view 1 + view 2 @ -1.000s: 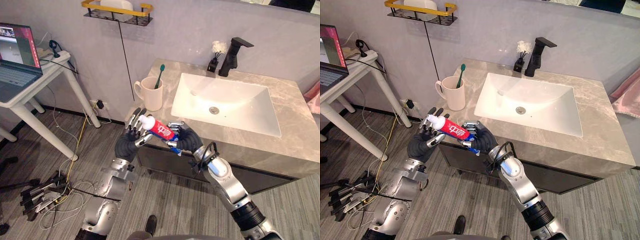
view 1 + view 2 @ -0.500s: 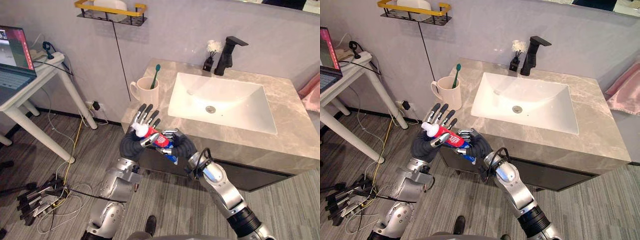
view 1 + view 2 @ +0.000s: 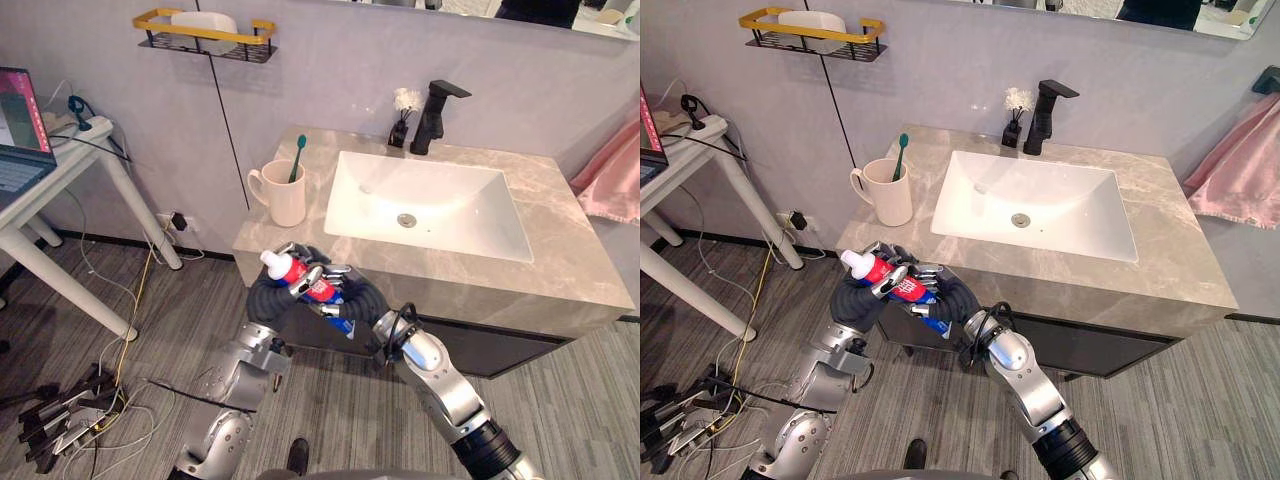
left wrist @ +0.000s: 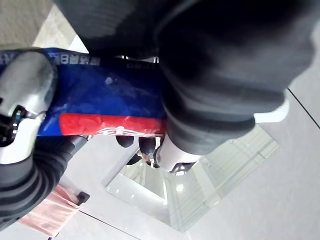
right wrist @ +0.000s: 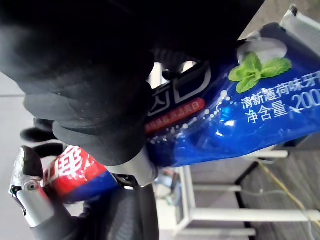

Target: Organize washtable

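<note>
Holding the tube off the counter's front edge, my right hand grips its blue tail while my left hand curls round the cap end, likely a handover from right hand to left. Moments ago my left hand was spread open behind the tube; now it has closed.

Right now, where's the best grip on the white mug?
Take the mug by its handle, from the robot's left: the handle sticks out that side, away from the sink, and the toothbrush standing in the open top hinders a grasp from above.
</note>
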Controlling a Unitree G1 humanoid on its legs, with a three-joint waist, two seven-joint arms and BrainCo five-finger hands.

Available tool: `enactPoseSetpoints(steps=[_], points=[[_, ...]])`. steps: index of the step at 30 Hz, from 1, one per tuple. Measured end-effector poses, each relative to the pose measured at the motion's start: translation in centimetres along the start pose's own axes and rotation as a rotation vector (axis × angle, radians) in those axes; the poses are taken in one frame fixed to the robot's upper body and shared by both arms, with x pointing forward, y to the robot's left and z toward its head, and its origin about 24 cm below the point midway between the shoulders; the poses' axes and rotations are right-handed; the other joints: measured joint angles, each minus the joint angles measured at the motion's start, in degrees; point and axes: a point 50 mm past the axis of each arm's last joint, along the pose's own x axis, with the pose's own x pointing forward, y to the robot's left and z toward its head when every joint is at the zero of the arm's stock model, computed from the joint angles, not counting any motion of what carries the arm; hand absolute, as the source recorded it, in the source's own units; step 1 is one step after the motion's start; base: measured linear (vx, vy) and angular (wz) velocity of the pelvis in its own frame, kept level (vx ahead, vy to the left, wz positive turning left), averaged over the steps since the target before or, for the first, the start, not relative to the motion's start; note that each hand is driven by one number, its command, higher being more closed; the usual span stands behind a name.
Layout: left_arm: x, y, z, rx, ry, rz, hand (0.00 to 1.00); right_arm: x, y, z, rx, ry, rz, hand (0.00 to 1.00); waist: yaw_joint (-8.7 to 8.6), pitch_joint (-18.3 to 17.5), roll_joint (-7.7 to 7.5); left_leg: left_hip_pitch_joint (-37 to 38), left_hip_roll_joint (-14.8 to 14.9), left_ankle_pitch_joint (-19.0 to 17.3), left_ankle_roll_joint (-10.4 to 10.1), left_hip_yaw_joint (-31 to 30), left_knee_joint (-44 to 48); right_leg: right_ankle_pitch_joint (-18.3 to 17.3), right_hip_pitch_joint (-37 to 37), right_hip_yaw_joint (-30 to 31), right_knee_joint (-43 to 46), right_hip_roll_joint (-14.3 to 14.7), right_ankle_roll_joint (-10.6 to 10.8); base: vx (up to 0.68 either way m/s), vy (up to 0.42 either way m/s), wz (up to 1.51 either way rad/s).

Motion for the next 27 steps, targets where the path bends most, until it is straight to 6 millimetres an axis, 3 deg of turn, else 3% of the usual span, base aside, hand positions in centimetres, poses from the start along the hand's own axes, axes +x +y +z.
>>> enactPoseSetpoints(steps=[9, 10, 13, 17, 19, 21, 22, 26, 27], points=[[0.1, 0.2, 0.0, 0.029, -0.005, 0.030, 1.00, -0.3, 1.0, -1.2, 0.117, 0.022, -0.001, 1.00, -0.05, -0.19, 0.01, 0.71, 0.04, -0.02, 0.02, 0.23, -0.02, 0.03, 0.22, 0.32, 0.02, 0.02, 0.05, 0.00, -0.002, -0.02], [0.0, 0.3, 0.1, 0.037, -0.006, 0.033, 1.00, -0.3, 1.0, -1.3, 0.131, 0.027, 0.001, 0.00, -0.03, -0.19, 0.01, 0.81, 0.07, -0.02, 0.01, 0.29, -0.03, 0.03, 0.30, 0.34, 0.03, 0.04, 0.04, 0.00, 0.000, 0.00], [0.0, 1.1, 0.9, 0.062, -0.036, 0.064, 1.00, -0.1, 1.4, -1.6, 0.171, 0.028, 0.015, 0.00, -0.01, -0.20, 0.01, 0.95, 0.20, -0.06, -0.05, 0.53, -0.04, 0.08, 0.41, 0.39, 0.03, 0.14, -0.03, 0.00, 0.000, 0.00], [0.5, 2.6, 3.5, 0.182, -0.106, 0.102, 1.00, -0.3, 1.2, -2.3, 0.228, 0.045, 0.002, 0.00, 0.09, -0.20, 0.03, 1.12, 0.47, -0.23, -0.30, 0.83, -0.04, 0.13, 0.64, 0.38, -0.04, 0.43, -0.21, 0.00, 0.000, 0.00], [1.3, 3.2, 5.8, 0.280, -0.156, 0.094, 1.00, -0.6, 1.1, -2.7, 0.235, 0.064, -0.010, 0.00, 0.21, -0.20, 0.03, 1.12, 0.71, -0.25, -0.34, 0.86, -0.04, 0.24, 0.66, 0.38, -0.15, 0.69, -0.42, 0.00, 0.000, 0.00], [2.7, 3.9, 10.1, 0.457, -0.266, 0.096, 1.00, -1.6, 0.9, -3.7, 0.262, 0.107, -0.044, 0.00, 0.16, -0.24, 0.11, 1.20, 0.90, -0.30, -0.41, 0.96, -0.04, 0.41, 0.78, 0.40, -0.44, 0.91, -0.68, -0.01, -0.008, -0.02], [3.1, 4.0, 11.2, 0.495, -0.294, 0.092, 1.00, -2.0, 0.8, -4.1, 0.271, 0.124, -0.055, 0.00, 0.16, -0.25, 0.11, 1.26, 0.91, -0.30, -0.41, 1.03, -0.04, 0.48, 0.88, 0.42, -0.59, 0.93, -0.77, -0.01, -0.008, -0.06], [5.6, 2.9, 17.0, 0.735, -0.462, 0.060, 1.00, -4.4, 1.1, -6.4, 0.337, 0.226, -0.114, 0.00, 0.05, -0.26, 0.10, 1.50, 0.86, -0.49, -0.57, 1.58, -0.07, 0.67, 0.96, 1.00, -1.02, 0.92, -1.02, 0.00, 0.007, -0.06], [5.9, 2.6, 17.6, 0.757, -0.478, 0.052, 1.00, -4.7, 1.2, -6.6, 0.351, 0.232, -0.120, 0.00, 0.05, -0.26, 0.10, 1.54, 0.86, -0.51, -0.55, 1.71, -0.07, 0.68, 0.94, 1.16, -1.02, 0.92, -1.04, 0.01, 0.006, -0.10]])
